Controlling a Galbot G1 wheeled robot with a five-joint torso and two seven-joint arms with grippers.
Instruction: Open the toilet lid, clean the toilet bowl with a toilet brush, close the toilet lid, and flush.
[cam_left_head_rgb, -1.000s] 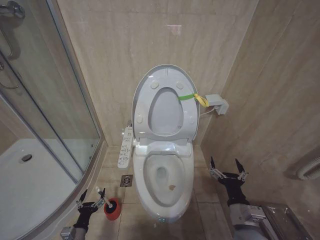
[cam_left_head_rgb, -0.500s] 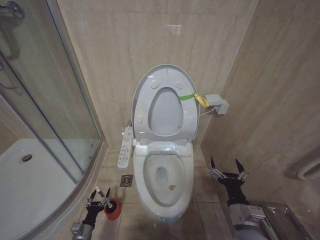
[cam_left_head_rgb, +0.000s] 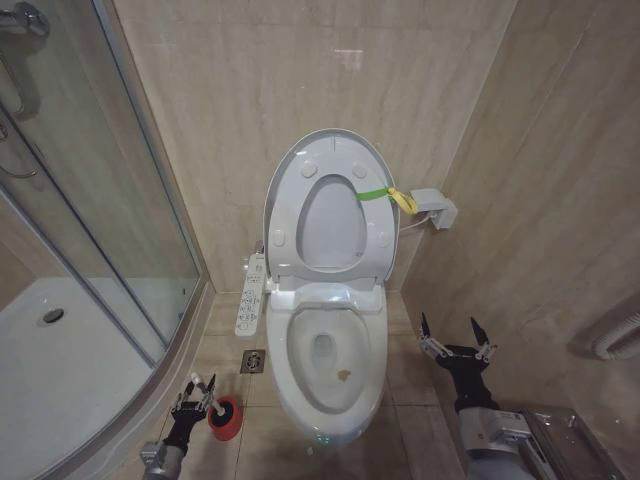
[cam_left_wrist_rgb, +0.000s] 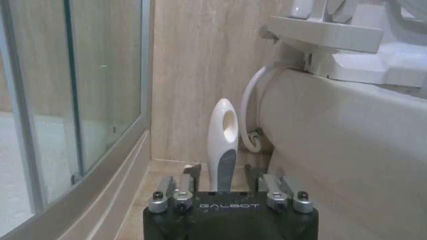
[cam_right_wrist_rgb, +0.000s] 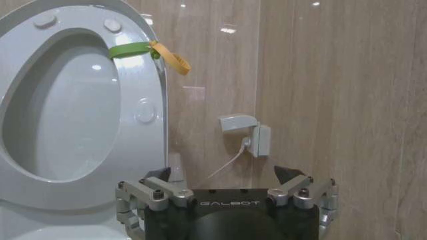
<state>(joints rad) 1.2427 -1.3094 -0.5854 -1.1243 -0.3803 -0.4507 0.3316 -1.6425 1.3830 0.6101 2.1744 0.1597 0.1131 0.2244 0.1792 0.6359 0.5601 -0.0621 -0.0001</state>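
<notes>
A: Where's the toilet brush (cam_left_wrist_rgb: 222, 145)?
B: One brush, standing in one red cup (cam_left_head_rgb: 226, 418) on the tiled floor (cam_left_head_rgb: 410, 385), at about eight o'clock from the toilet bowl (cam_left_head_rgb: 325, 372). The left claw (cam_left_head_rgb: 196, 396) sits narrow around its white handle.

A: And the rest?
B: One toilet lid (cam_left_head_rgb: 328, 205), raised against the wall at twelve o'clock, with one green-and-yellow strap (cam_left_head_rgb: 388, 195) on its edge. The right claw (cam_left_head_rgb: 455, 339) hangs spread wide at three o'clock of the bowl, holding nothing.

A: The room?
B: Beige tiled walls, a glass shower screen (cam_left_head_rgb: 95, 190) at nine o'clock, one floor drain (cam_left_head_rgb: 253, 361).
</notes>
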